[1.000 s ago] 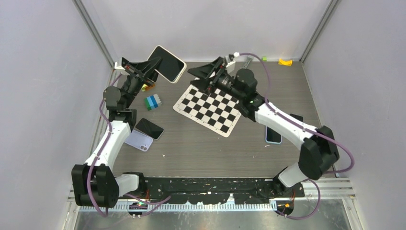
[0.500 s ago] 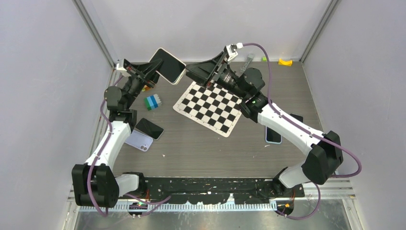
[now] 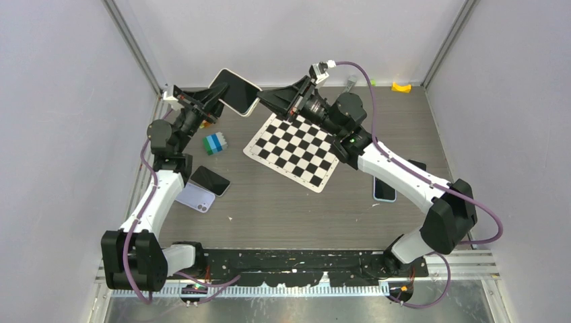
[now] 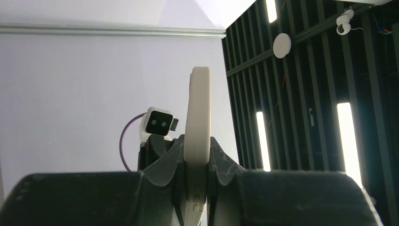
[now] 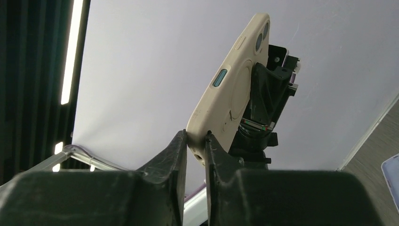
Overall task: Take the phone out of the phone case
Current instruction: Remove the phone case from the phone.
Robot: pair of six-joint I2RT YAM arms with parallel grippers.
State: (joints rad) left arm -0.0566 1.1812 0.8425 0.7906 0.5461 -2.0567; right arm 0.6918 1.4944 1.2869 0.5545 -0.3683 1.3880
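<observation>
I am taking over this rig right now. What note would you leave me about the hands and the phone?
Left hand: shut on the cased phone, held in the air over the table's far left.
Right hand: shut on one corner of its cream case.
Done: both hands grip it.
Left to do: pull the phone out; it sits in the case.

Overhead looking down, wrist views close, tilted upward, sharing phone case (image 5: 226,108)
</observation>
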